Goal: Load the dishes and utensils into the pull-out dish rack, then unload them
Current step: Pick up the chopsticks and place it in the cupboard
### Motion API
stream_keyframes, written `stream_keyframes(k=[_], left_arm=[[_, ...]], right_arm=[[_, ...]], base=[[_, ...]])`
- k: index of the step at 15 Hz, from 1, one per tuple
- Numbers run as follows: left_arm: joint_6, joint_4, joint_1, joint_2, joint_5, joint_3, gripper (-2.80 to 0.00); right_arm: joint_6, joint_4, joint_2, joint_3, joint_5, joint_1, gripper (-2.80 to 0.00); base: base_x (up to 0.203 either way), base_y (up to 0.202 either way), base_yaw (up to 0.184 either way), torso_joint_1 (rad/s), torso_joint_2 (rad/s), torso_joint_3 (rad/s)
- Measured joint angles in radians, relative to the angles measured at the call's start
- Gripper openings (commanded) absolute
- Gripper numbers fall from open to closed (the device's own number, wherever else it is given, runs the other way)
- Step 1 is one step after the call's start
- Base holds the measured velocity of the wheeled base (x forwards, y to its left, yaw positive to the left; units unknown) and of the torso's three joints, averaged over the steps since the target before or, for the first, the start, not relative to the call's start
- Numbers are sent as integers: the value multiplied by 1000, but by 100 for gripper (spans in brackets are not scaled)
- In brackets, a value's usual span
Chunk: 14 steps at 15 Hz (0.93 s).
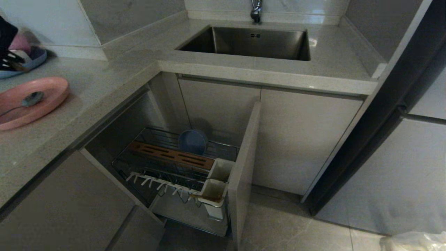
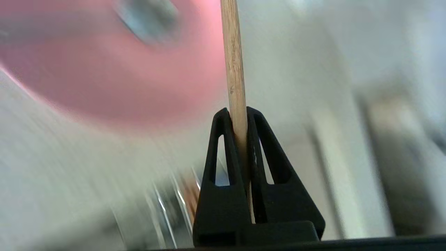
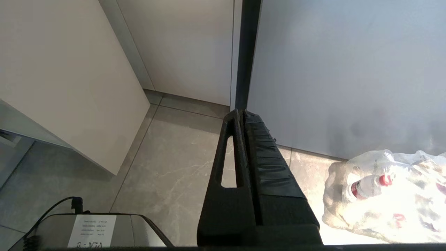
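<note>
My left gripper (image 2: 237, 111) is shut on one wooden chopstick (image 2: 234, 69), which sticks straight out past the fingertips. Beyond it the view is blurred: the pink plate (image 2: 115, 76) and the spoon's bowl (image 2: 150, 19). In the head view the salmon plate (image 1: 31, 101) lies on the left counter with the grey spoon (image 1: 30, 99) on it. The blue-grey bowl (image 1: 192, 141) stands on edge in the pulled-out dish rack (image 1: 167, 174), behind its wooden strip (image 1: 170, 155). A brown stick end (image 1: 204, 198) rests at the front white cup (image 1: 213, 191). My right gripper (image 3: 241, 112) is shut and empty, parked over the floor.
A stack with a dark blue plate and small bowls (image 1: 24, 57) sits at the far left of the counter. The rack's beige front panel (image 1: 245, 167) stands out into the aisle. The sink (image 1: 251, 43) is behind. A plastic bag of bottles (image 3: 383, 195) lies on the floor.
</note>
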Motion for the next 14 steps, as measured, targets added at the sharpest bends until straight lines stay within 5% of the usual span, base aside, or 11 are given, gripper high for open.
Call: stream_keyframes(k=[3, 9, 11, 14], left_arm=[[1, 40, -87, -97, -208, 23, -280], [1, 240, -141, -202, -786, 128, -280], [4, 304, -160, -206, -898, 177, -280], [5, 347, -177, -185, -942, 230, -280]], right_arm=[[0, 0, 0, 0, 0, 0, -280], [0, 0, 0, 0, 0, 0, -280], [0, 0, 0, 0, 0, 0, -280], [-1, 0, 0, 0, 0, 0, -280]], base=[[0, 0, 0, 0, 0, 0], [0, 0, 0, 0, 0, 0], [0, 0, 0, 0, 0, 0], [0, 0, 0, 0, 0, 0]])
